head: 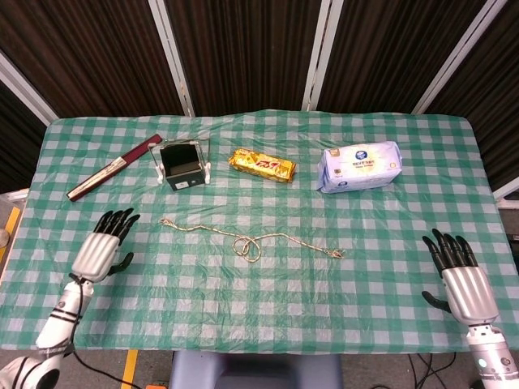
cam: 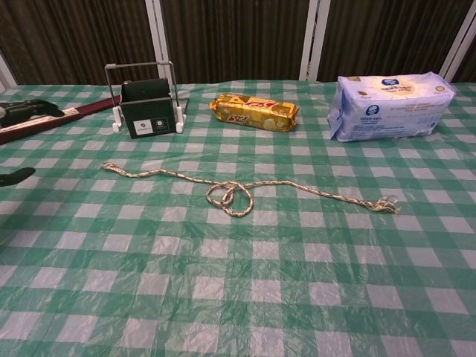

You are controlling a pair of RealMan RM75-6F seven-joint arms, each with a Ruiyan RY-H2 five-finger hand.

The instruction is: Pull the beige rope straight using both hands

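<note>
Left hand (head: 104, 245) over the tabletop (head: 431, 156) near its left edge, fingers spread and pointing up toward the far side, holding nothing, apart from the rope. In the chest view only dark fingertips (cam: 26, 110) show at the left border. Right hand (head: 458, 274) at the near right corner, fingers spread too, empty, well apart from the rope.

Beige rope (head: 251, 239) lies on the green-checked cloth in the middle of the tabletop, running left to right with a small loop (cam: 229, 199) about midway and a frayed knot at the right end (cam: 383, 204). Left end sits just right of the left hand, not touching.

Black box holder with a wire handle (head: 182, 163) stands behind the rope's left part; contents cannot tell. Gold biscuit packet (head: 262, 165) just right of it. White-blue tissue pack (head: 359, 166) further right. Dark red flat stick (head: 113, 167) lies slanted at the far left.
</note>
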